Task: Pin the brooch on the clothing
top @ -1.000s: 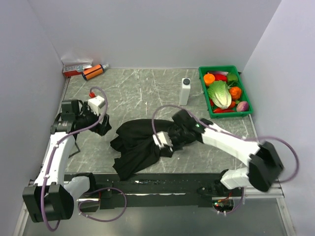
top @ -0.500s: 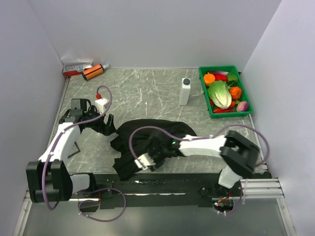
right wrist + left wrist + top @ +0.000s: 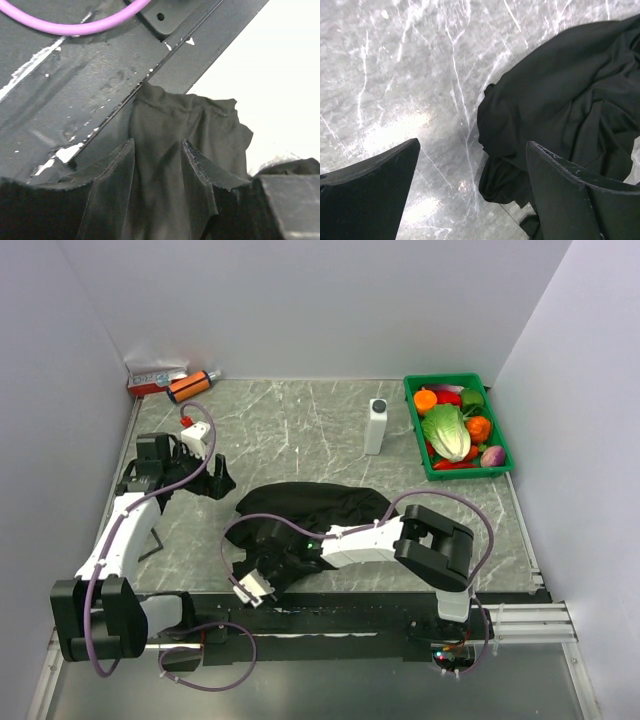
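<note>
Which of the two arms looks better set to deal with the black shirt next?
Right, probably. The right gripper is at the near edge of the T-shirt, with its fingers part open over the fabric. The left gripper hangs open over the table beside the cloth, holding nothing.

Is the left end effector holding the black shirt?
No, the left end effector is open above the table, and the shirt lies beside it, not between its fingers.

A robot lab cell: plain white partition walls [image 3: 300, 300] around a marble-patterned table [image 3: 300, 430] with a black mounting rail [image 3: 380, 606].
</note>
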Tool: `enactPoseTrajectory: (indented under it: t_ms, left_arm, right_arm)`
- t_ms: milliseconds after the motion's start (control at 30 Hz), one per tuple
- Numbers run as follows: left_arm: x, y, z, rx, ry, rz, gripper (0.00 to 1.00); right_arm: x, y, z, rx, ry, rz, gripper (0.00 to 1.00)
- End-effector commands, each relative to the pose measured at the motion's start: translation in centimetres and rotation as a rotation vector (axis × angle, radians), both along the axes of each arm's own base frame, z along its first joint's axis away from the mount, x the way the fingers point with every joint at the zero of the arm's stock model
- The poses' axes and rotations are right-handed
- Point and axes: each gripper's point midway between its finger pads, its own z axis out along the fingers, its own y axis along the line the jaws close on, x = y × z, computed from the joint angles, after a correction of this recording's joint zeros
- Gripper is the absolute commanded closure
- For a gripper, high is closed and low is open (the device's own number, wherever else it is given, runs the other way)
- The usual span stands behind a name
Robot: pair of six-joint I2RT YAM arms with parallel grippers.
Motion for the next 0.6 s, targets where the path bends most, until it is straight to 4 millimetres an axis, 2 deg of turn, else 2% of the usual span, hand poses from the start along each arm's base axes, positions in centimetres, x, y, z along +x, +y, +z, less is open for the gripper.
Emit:
enactPoseTrajectory:
  t_ms: [0, 100, 167, 233, 400, 433, 467, 533, 567]
  left_arm:
    - [0.7, 0.3, 1.7, -0.01, -0.058, 0.031, 0.06]
    - [0.9, 0.3, 2.2, -0.007, -0.071, 0.031, 0.06]
    - [1.0, 0.4, 2.3, -0.003, -0.072, 0.035, 0.06]
    - [1.2, 0.5, 2.3, -0.003, -0.068, 0.042, 0.06]
    - [1.6, 0.6, 2.2, -0.01, -0.058, 0.053, 0.06]
    - [1.7, 0.6, 2.0, -0.013, -0.053, 0.053, 0.06]
    - [1.8, 0.5, 2.0, -0.015, -0.054, 0.054, 0.06]
    - [2.1, 0.5, 2.0, -0.019, -0.051, 0.054, 0.06]
    - [2.2, 0.5, 2.1, -0.023, -0.052, 0.055, 0.06]
  right_arm:
    - [-1.0, 0.8, -0.3, -0.022, 0.006, 0.078, 0.5]
    - [-1.3, 0.4, -0.3, -0.039, 0.008, 0.119, 0.48]
    - [-1.9, -0.9, -0.7, -0.074, 0.018, 0.17, 0.47]
    - [-2.5, -2.4, -1.7, -0.122, 0.024, 0.21, 0.46]
    - [-2.6, -3.7, -3.4, -0.163, 0.002, 0.224, 0.46]
    - [-2.3, -3.5, -3.3, -0.156, -0.007, 0.194, 0.49]
    - [-0.9, -2.2, -3.0, -0.11, -0.064, 0.145, 0.61]
    - [0.7, -1.7, -2.6, -0.089, -0.094, 0.062, 0.76]
    - [2.2, -0.9, -1.9, -0.056, -0.143, 0.011, 0.88]
